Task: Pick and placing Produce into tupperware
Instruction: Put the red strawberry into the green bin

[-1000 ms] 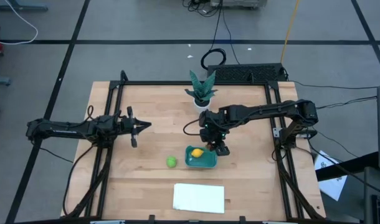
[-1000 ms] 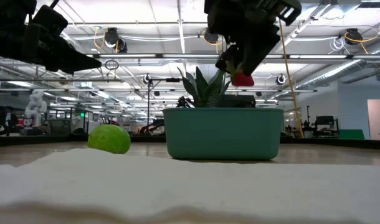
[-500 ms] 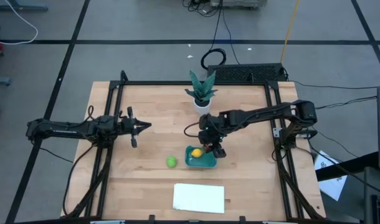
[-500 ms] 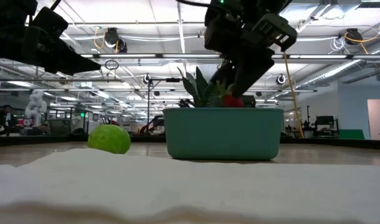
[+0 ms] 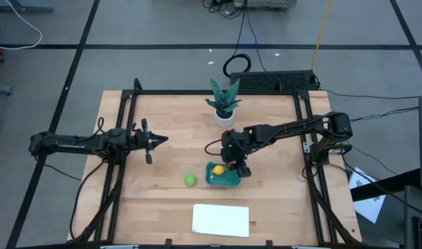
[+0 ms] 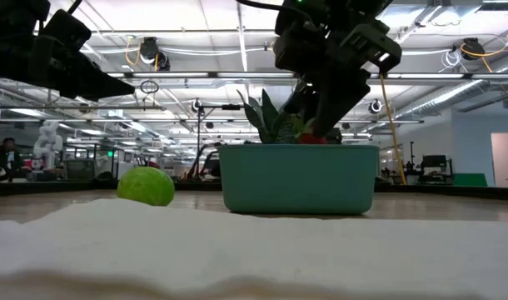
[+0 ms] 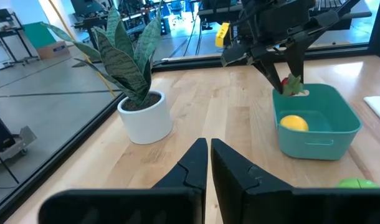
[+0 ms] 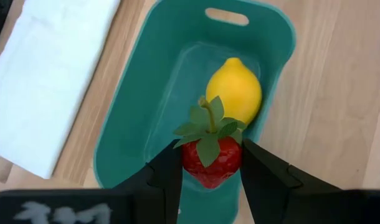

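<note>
Left gripper (image 5: pixel 159 140) idle over the table's left side, fingers pressed together. Small round lime-green toy fruit (image 5: pixel 190 180) lies just left of the teal rectangular plastic tub (image 5: pixel 231 182), which holds the yellow toy lemon (image 5: pixel 217 169). Right gripper (image 8: pixel 210 171) pinches the red toy strawberry (image 8: pixel 210 161) just above the tub, mostly hidden from above.

floor (image 5: pixel 162 28): grey, dark seams | table (image 5: pixel 169 124): light wood | ceiling (image 6: pixel 196 50): strip lights, ducts | cables (image 5: pixel 235 66): on floor
</note>
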Robot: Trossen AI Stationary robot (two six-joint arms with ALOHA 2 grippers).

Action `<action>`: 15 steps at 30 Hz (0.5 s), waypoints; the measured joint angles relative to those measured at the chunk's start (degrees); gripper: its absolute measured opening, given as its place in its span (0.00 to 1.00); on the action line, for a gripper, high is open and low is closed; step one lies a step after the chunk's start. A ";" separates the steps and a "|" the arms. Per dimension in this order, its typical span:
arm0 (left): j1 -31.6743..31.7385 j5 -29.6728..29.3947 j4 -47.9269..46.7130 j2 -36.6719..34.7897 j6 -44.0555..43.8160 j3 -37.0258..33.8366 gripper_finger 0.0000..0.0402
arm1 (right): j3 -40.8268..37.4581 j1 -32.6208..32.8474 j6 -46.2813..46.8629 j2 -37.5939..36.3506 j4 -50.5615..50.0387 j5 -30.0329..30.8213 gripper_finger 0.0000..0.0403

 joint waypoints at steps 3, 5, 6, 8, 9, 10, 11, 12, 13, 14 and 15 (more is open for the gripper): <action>0.00 0.00 -0.03 -0.02 -0.08 0.00 0.06 | 0.00 0.00 0.16 -0.01 -0.32 -0.09 0.31; 0.00 0.00 -0.07 -0.02 -0.10 0.00 0.06 | 0.00 0.00 0.06 0.01 -0.38 -0.24 0.31; 0.00 0.00 -0.07 -0.01 -0.10 0.00 0.06 | 0.00 0.00 0.00 0.01 -0.34 -0.96 0.31; 0.00 0.00 -0.07 0.00 -0.13 0.00 0.06 | 0.00 -0.04 -0.43 -0.01 0.02 -4.59 0.31; 0.00 0.00 -0.07 -0.01 -0.20 0.00 0.06 | 0.00 -0.03 -0.47 0.01 0.60 -5.94 0.31; 0.00 0.00 -0.07 0.00 -0.27 0.00 0.06 | 0.00 0.01 -0.35 0.01 1.20 -6.24 0.31; 0.01 0.02 -0.09 -0.01 -0.28 0.00 0.06 | 0.00 0.04 -0.01 0.00 1.67 -6.18 0.31; 0.00 0.02 -0.13 0.00 -0.27 0.00 0.06 | 0.00 0.04 0.31 -0.01 1.94 -6.18 0.31; 0.00 0.02 -0.17 -0.01 -0.27 0.00 0.06 | 0.00 0.02 0.38 0.01 2.00 -6.10 0.31; 0.01 0.02 -0.16 -0.01 -0.27 0.00 0.06 | 0.00 -0.01 0.42 0.01 1.94 -6.01 0.31; 0.01 0.02 -0.17 -0.01 -0.27 0.00 0.06 | 0.00 -0.04 0.41 0.01 1.92 -5.84 0.31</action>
